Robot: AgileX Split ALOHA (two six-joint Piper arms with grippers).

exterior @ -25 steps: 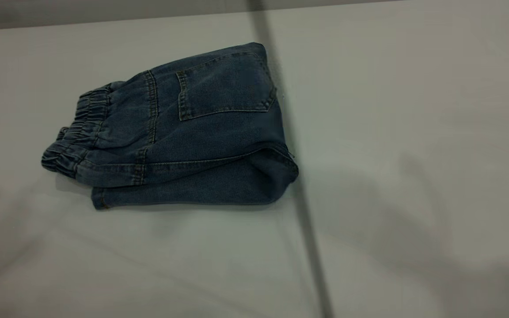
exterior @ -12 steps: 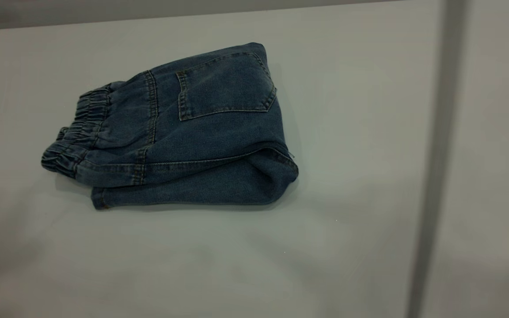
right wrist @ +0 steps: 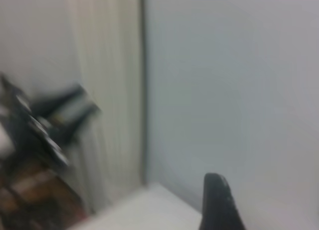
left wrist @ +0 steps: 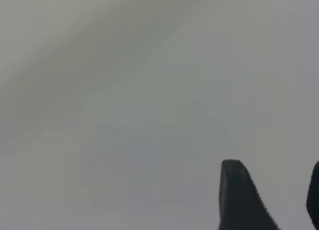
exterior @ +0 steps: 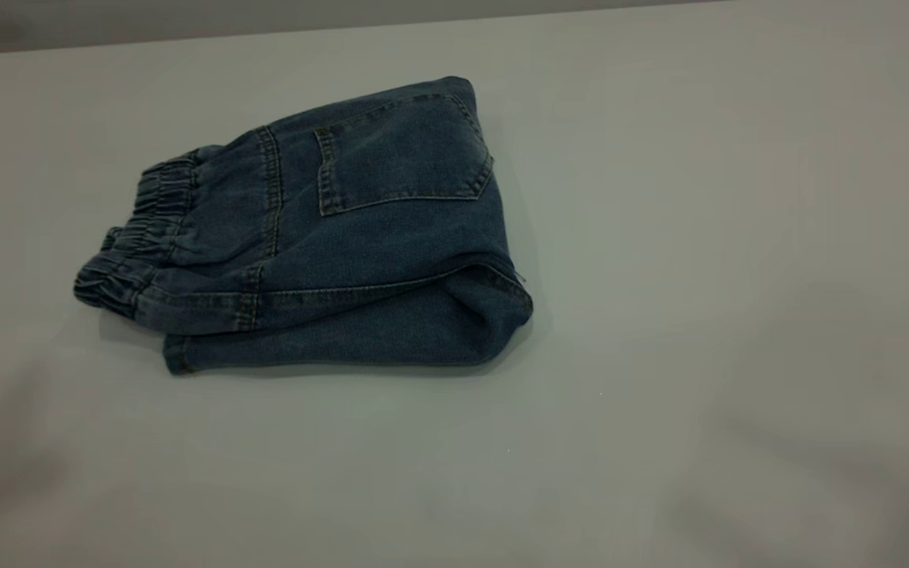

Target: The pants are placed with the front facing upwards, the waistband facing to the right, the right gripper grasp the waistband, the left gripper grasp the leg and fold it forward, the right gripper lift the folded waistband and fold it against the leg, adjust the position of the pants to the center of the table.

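The pants [exterior: 344, 237] lie folded into a compact blue denim bundle on the table [exterior: 660, 237], left of its middle, a patch back pocket [exterior: 403, 154] facing up. The gathered waistband [exterior: 135, 237] is at the bundle's left end and the rounded fold at its right. Neither gripper shows in the exterior view. In the left wrist view my left gripper [left wrist: 271, 190] is open before a plain pale surface, holding nothing. The right wrist view shows one black finger [right wrist: 217, 202] of my right gripper [right wrist: 271, 205], with a wide empty gap beside it; the other finger is out of frame.
The table's far edge [exterior: 265, 28] runs along the top of the exterior view. Soft shadows lie on the tabletop at the lower left and lower right. In the right wrist view, a blurred dark robot gripper shows in front of a pale vertical panel [right wrist: 107, 90].
A thin dark blurred streak crossed the exterior view from the middle to the right and has left it. The pants have not moved.
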